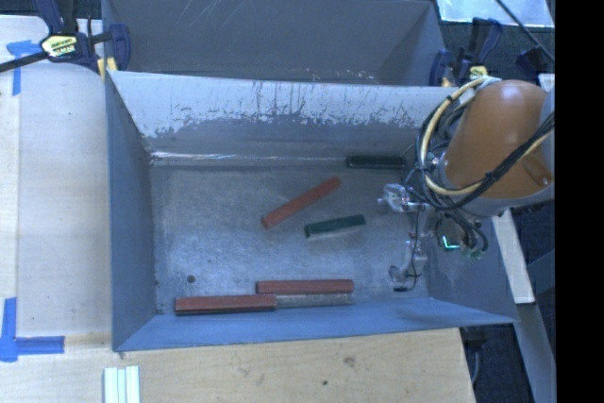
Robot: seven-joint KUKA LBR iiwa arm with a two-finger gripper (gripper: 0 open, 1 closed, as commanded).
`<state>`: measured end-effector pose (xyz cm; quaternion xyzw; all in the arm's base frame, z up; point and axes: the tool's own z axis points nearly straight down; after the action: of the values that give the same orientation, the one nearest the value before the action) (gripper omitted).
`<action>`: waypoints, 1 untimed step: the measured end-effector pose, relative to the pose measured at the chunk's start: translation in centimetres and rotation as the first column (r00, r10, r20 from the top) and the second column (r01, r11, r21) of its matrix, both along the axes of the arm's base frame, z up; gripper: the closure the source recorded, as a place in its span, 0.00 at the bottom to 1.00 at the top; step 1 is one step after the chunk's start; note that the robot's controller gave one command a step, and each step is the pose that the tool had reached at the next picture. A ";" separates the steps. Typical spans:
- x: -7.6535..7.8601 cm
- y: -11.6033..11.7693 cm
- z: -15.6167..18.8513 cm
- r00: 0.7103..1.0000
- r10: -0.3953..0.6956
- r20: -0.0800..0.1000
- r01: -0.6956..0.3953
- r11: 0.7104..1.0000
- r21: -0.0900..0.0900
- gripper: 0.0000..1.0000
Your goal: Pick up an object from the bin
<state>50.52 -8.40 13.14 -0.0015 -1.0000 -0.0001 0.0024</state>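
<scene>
Your gripper point(408, 277) hangs low in the front right corner of the bin point(283, 109), close to the right wall and over bare floor. Nothing shows in its grasp, and you cannot tell whether it is apart or together.

The nearest thing is a short red-brown bar point(304, 287), lying flat near the front wall to the gripper's left, with a gap of bare floor between them. Its long axis runs left to right along the front wall, and its right end points towards the gripper. Its left end meets a longer red-brown bar point(225, 304), which lies on nearly the same line, tight against the foot of the front wall, and reaches towards the front left corner.

Further back, a dark green stick point(335, 226) lies almost left to right, its right end tipped slightly backward. Beside it, a red-brown stick point(302, 203) slants from front left to back right. A dark stick point(376, 162) lies along the foot of the back wall, on the right.

You have open floor across the left half, and also in the strip between the green stick and the front bars. On the gripper's right, the wall is close.
</scene>
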 end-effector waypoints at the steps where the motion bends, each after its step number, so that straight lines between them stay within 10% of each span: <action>1: 0.2 0.0 0.4 1.000 0.002 0.008 -0.002 1.000 -0.001 0.00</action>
<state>50.73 -8.38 13.51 -0.0003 -1.0000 0.0005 -0.0015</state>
